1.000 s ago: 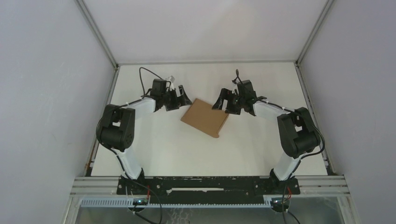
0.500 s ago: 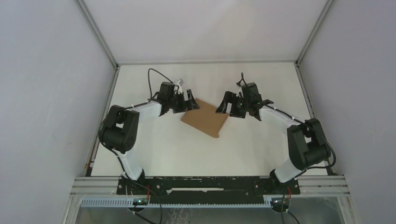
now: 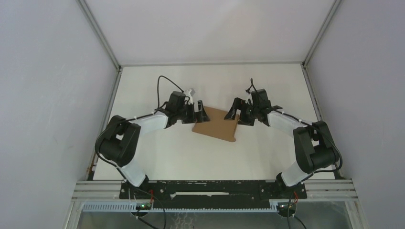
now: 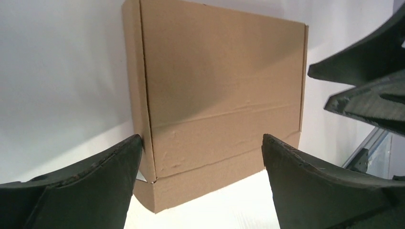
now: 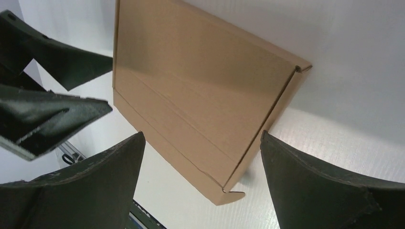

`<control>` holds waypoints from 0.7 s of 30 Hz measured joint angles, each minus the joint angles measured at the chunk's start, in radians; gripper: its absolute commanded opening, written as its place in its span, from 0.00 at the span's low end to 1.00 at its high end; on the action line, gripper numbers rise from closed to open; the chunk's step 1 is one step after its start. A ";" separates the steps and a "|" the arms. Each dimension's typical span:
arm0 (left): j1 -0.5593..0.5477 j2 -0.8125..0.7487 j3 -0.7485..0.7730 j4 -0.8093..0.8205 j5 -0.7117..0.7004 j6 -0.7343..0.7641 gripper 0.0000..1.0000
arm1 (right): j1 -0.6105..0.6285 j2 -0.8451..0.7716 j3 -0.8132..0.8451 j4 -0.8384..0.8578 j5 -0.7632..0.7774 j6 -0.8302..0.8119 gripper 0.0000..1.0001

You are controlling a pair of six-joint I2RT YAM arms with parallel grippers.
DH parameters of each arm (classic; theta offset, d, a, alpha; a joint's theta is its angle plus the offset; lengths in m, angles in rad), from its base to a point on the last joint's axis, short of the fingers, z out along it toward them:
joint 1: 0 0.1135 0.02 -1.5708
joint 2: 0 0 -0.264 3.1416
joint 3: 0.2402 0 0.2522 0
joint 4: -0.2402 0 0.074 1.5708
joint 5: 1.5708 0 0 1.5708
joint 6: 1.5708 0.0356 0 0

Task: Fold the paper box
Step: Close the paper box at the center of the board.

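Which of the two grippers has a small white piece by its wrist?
The left gripper: a white piece sticks up behind it. The right gripper shows none.

White table [image 3: 191, 157]; flat plain top; grey metal rail [image 3: 112, 95] along left side, same on right side; far edge meets white wall [image 3: 210, 28]. On table lies paper box [image 3: 216, 127]; brown cardboard, looks shut, lying flat on table top; near middle, bit toward far side; turned slightly crooked to table edges; small tab [image 3: 232, 140] sticks out at near right corner; fold lines run across its top; thin dark shadow along near edge.
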 measured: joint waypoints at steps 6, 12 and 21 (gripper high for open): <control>-0.049 -0.071 -0.055 0.000 -0.028 -0.013 1.00 | -0.012 -0.011 -0.033 0.020 -0.019 0.000 1.00; -0.103 -0.143 -0.134 0.001 -0.070 -0.031 1.00 | -0.024 -0.021 -0.060 0.061 -0.045 0.000 1.00; -0.115 -0.247 -0.230 -0.001 -0.116 -0.044 1.00 | -0.024 0.006 -0.063 0.107 -0.075 0.009 1.00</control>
